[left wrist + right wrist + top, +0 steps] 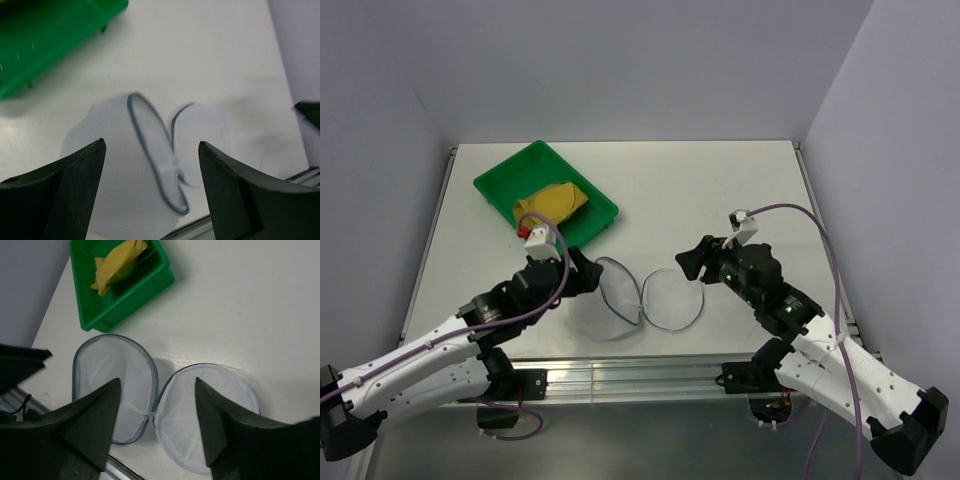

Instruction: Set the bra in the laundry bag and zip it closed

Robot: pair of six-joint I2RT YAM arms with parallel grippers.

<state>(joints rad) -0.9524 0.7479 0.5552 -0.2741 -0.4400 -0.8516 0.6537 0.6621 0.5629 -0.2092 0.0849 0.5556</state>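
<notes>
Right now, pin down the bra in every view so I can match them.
Top external: bra in the green tray, upper left.
Left wrist: not in it; only the tray's wall, top left.
Right wrist: bra top left, in the tray.
Shared landmark: the green tray.

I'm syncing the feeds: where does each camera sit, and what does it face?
Top external: above, behind the bases, facing down at the table; both arms show.
Left wrist: above the laundry bag, facing down; open left gripper shows.
Right wrist: facing bag, green tray and bra; open right gripper shows.
Shared: all show the bag.
</notes>
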